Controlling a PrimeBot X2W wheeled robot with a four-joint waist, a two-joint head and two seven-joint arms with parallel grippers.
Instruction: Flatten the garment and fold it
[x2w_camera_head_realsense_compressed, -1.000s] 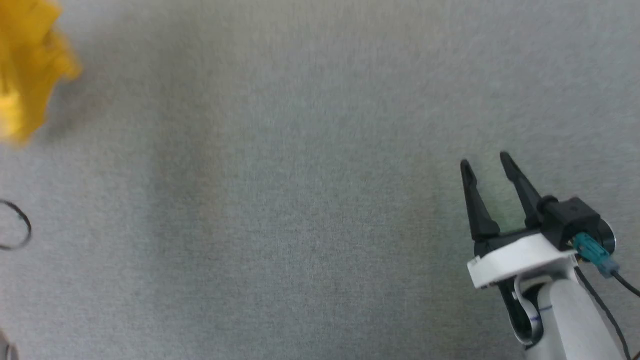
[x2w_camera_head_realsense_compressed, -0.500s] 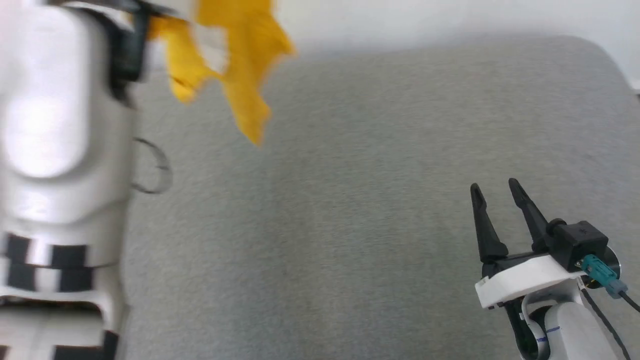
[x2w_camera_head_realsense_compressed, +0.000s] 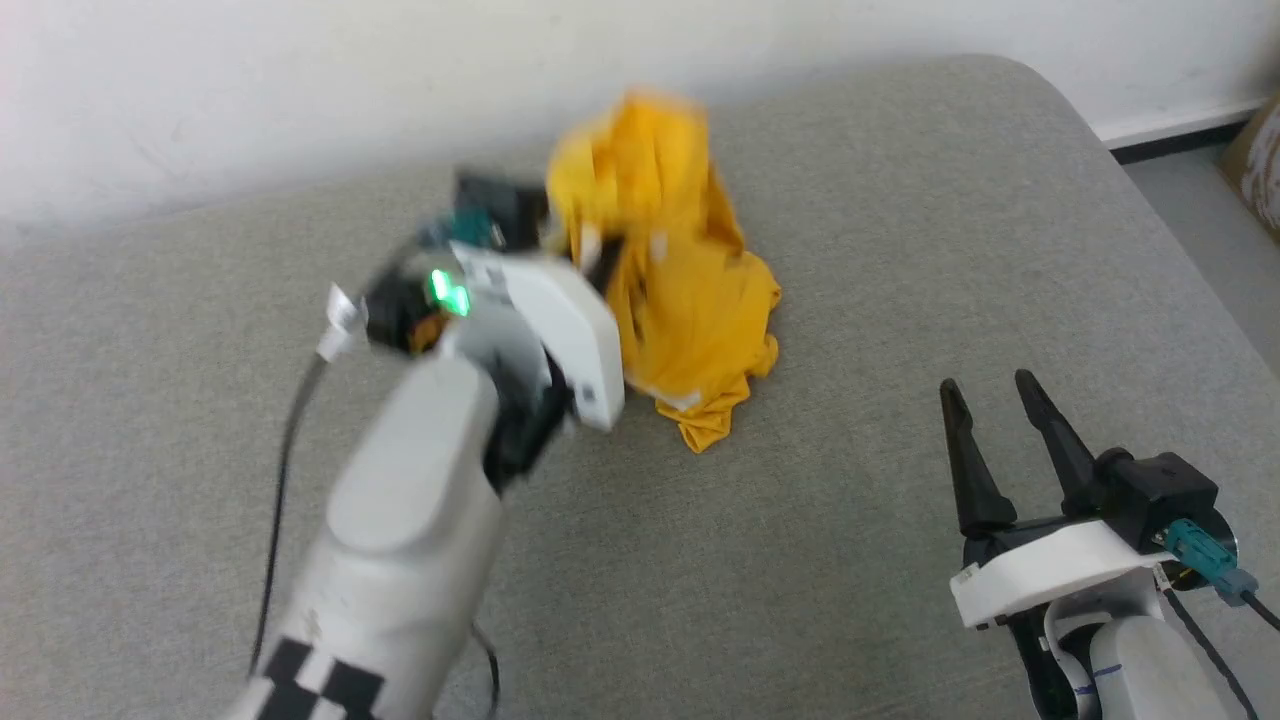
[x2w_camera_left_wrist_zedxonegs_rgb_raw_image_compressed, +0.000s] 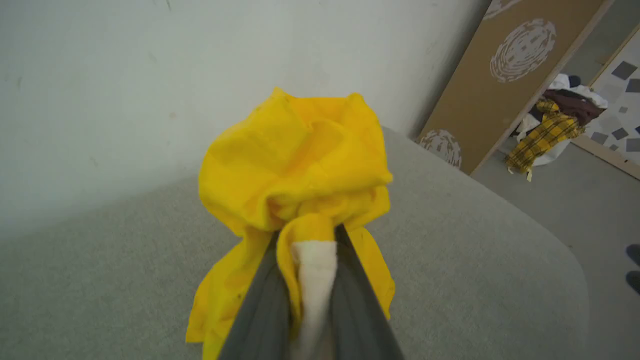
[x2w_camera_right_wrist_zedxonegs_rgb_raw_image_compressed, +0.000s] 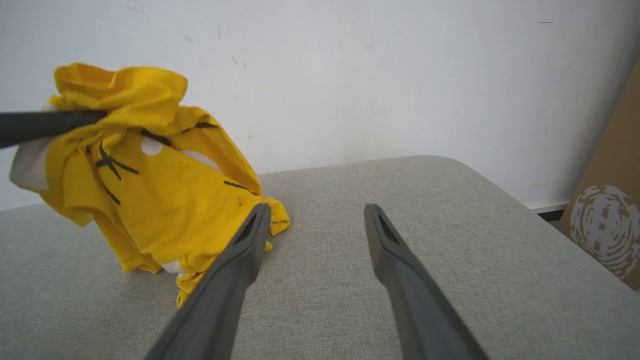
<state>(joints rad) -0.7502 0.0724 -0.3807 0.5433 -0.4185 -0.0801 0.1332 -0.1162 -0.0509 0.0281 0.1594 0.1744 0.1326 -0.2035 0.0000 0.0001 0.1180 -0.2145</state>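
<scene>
Garment (x2w_camera_head_realsense_compressed: 690, 300): mustard-yellow T-shirt, bunched up and hanging from my left tool (x2w_camera_left_wrist_zedxonegs_rgb_raw_image_compressed: 311, 245). Its lower folds touch the grey bench (x2w_camera_head_realsense_compressed: 900, 200) at the rear middle, near the white wall (x2w_camera_head_realsense_compressed: 250, 90). My left tool is clenched on a wad of the shirt, with a white patch (x2w_camera_left_wrist_zedxonegs_rgb_raw_image_compressed: 315, 280) pinched between the fingers. Any writing on the patch is too blurred to read. The right wrist view shows the shirt print: black cross-strokes (x2w_camera_right_wrist_zedxonegs_rgb_raw_image_compressed: 107, 165) and white spots (x2w_camera_right_wrist_zedxonegs_rgb_raw_image_compressed: 151, 146), nothing I can read as lettering. My right tool (x2w_camera_head_realsense_compressed: 984, 382) is released, fingers spread, over bare bench at lower right, apart from the shirt. A green light (x2w_camera_head_realsense_compressed: 448, 290) is lit on my left wrist. Past the bench's corner stands a brown cardboard panel (x2w_camera_left_wrist_zedxonegs_rgb_raw_image_compressed: 520, 60) with white round scribble prints. Beside it on the floor is a heap of clothes (x2w_camera_left_wrist_zedxonegs_rgb_raw_image_compressed: 550, 120), yellow plaid among them.
</scene>
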